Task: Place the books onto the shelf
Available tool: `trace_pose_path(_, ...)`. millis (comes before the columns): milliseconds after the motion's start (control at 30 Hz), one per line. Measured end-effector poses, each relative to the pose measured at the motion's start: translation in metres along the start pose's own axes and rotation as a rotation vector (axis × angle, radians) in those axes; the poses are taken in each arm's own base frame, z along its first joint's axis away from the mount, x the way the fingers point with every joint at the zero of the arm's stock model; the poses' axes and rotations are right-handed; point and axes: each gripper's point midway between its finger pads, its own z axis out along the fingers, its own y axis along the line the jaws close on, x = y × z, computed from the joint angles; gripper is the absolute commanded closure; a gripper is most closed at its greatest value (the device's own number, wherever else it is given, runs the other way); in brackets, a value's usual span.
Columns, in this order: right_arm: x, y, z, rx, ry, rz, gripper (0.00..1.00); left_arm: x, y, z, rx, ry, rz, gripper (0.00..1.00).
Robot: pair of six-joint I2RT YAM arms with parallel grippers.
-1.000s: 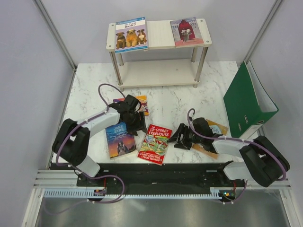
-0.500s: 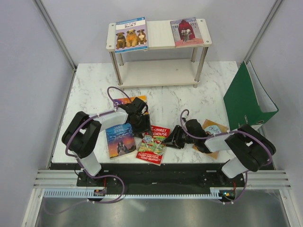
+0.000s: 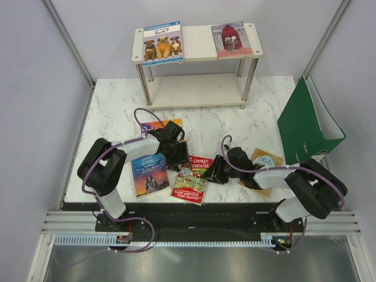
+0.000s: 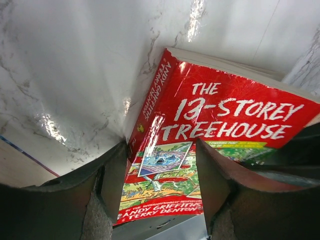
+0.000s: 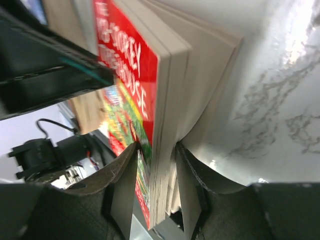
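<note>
A: How is the right tool (image 5: 155, 185) found?
B: It is seen clamped on the page edge of Treehouse (image 5: 127, 85), one finger on the red cover and the other on the back. The hold is taken at the edge only, and pages are seen fanning beside the fingers.

A: And the left tool (image 4: 160, 180)?
B: Its fingers are held apart, with the cover seen between and beyond them. Whether the book is touched cannot be told.

A: Where is the book placed?
B: At the near middle of the table (image 3: 235, 111), between the two tools and well apart from the shelf (image 3: 200, 42). It seems to be tipped up along the right tool's side.

A: What could be spoiled from here?
B: The paperback could be bent, or slipped out, if it is lifted by so thin a hold, since its weight would be hung from one edge. If only the outer leaves are pinched, the cover could be torn or the book dropped open. The left tool, set just beside it, could be struck. Jane Eyre (image 3: 148, 173), lying near on the left, could be shoved.

A: What is hidden?
B: The tan book (image 3: 267, 160) is largely covered by the right arm and the orange book (image 3: 174, 124) by the left, so no full title can be read there. Part of Treehouse is covered by fingers in both wrist views. The dogs book (image 3: 161, 44) and the red-cloak book (image 3: 232, 40) are seen flat on the shelf top.
</note>
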Motion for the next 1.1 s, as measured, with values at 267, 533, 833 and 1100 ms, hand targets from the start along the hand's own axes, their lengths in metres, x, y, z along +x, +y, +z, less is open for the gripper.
trace_pose_path(267,0.004,0.0,0.009,0.01,0.035,-0.012,1.0,0.0,-0.001,0.0,0.003,-0.002,0.004,0.35)
trace_pose_path(533,-0.004,0.021,-0.002,-0.021,0.007,-0.096,1.0,0.0,-0.012,-0.02,0.053,-0.087,0.069,0.09)
trace_pose_path(833,-0.081,0.13,-0.068,-0.222,-0.212,-0.343,1.0,-0.018,-0.06,-0.148,0.354,-0.539,0.289,0.09)
trace_pose_path(1100,-0.106,0.164,-0.098,-0.313,-0.233,-0.412,1.0,-0.009,-0.07,-0.189,0.539,-0.736,0.361,0.11)
